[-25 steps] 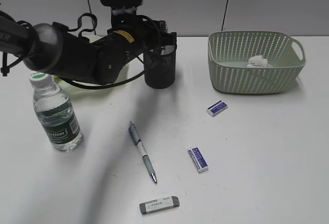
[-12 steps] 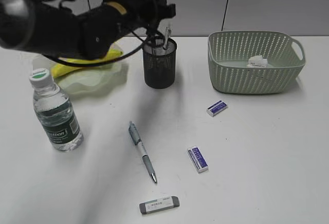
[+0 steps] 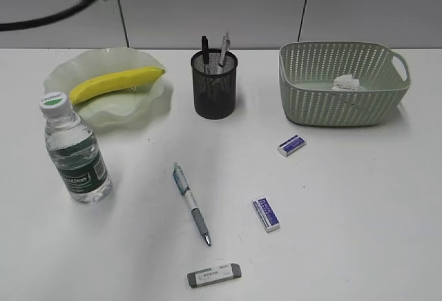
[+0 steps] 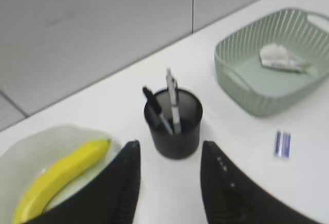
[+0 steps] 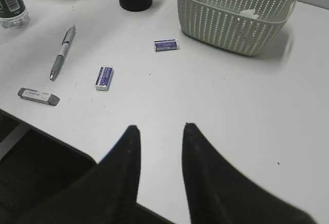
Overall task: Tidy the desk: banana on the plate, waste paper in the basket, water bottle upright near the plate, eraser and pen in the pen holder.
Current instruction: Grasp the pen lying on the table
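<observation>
On the plain white tabletop (image 3: 359, 197), both tools hang released and empty: the left tool (image 4: 167, 183) high up and to the left of the black mesh pen holder (image 4: 174, 124) holding 2 pens, the right tool (image 5: 157, 154) high at the near edge. Done: the yellow banana (image 3: 114, 83) on the pale green ruffled plate (image 3: 148, 101), the crumpled white waste paper (image 3: 345, 81) in the sage green perforated basket (image 3: 342, 104), the clear water bottle (image 3: 72, 149) upright nearby. Left: 1 grey-barrelled pen (image 3: 191, 204) and 3 erasers (image 3: 266, 214).

Behind my desk (image 3: 359, 197): plain grey wall panels (image 3: 228, 4), split by thin dark vertical seams (image 3: 304, 5). The tabletop is flat white, evenly lit, with soft shadows only. Below its near edge my right wrist view shows a dark floor area (image 5: 36, 183).
</observation>
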